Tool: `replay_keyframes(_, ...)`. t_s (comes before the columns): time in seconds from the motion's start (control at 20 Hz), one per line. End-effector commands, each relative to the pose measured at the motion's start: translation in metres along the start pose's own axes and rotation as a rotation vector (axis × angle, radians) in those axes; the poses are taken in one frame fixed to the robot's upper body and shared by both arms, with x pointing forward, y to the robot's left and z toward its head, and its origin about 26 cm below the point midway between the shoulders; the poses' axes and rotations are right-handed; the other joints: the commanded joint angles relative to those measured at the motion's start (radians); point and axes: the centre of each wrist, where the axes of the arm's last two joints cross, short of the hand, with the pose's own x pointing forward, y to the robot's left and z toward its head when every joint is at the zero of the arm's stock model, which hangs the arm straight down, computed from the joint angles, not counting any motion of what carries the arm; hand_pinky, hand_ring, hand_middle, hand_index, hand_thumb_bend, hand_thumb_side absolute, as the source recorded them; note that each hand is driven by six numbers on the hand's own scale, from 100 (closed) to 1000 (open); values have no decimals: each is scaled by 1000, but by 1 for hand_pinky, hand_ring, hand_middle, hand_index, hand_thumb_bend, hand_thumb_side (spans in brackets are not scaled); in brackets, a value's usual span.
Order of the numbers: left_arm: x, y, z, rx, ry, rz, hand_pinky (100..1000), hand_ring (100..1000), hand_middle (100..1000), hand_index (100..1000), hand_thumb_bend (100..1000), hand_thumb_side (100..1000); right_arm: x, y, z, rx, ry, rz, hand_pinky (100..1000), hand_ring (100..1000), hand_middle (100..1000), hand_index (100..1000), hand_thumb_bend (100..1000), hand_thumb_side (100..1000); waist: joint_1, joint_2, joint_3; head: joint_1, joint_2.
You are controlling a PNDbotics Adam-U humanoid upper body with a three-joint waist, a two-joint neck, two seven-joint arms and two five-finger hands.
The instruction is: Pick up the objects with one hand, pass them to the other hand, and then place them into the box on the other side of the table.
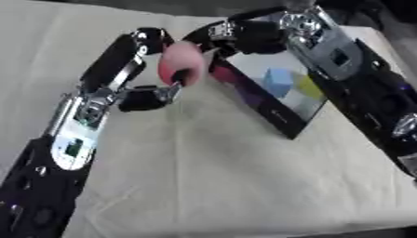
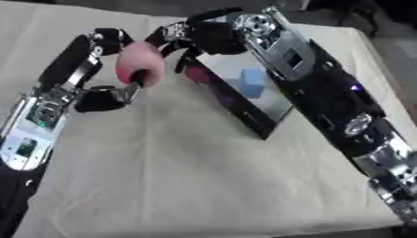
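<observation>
Inside box (image 1: 281, 118), blue block (image 1: 278, 81), seemingly yellow piece (image 1: 309, 87), pink object (image 1: 181, 62) outside

near cloth (image 1: 211, 186): open | box (image 1: 281, 118) mouth: right arm (image 1: 350, 69) overhangs, blue block (image 1: 279, 81) inside

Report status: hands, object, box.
Left hand fingers curled on pink object; right hand meeting it. Box at right holds blue block. Nothing blocking.

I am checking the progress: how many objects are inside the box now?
2 visible in the box: a blue block and a yellow object right of it. The right arm may hide others.
</observation>
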Motion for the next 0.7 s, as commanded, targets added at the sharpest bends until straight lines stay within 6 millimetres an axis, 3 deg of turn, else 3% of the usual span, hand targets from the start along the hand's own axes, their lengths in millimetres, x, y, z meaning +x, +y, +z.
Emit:
replay_keyframes(0.05, 7, 8, -11, 25, -34, -18, 708, 640, 571, 519, 100, 397, 7, -8, 9, -13, 8, 42, 798, 1000, 987, 1000, 100, 1000, -8, -27, -2, -2, 5)
replay_keyframes(0.7, 12, 13, -15, 59, -76, -33, 706, 639, 568, 520, 100, 366, 3, -5, 4, 7, 50, 102, 816, 1000, 985, 1000, 100, 1000, -12, -25, 0, -6, 5)
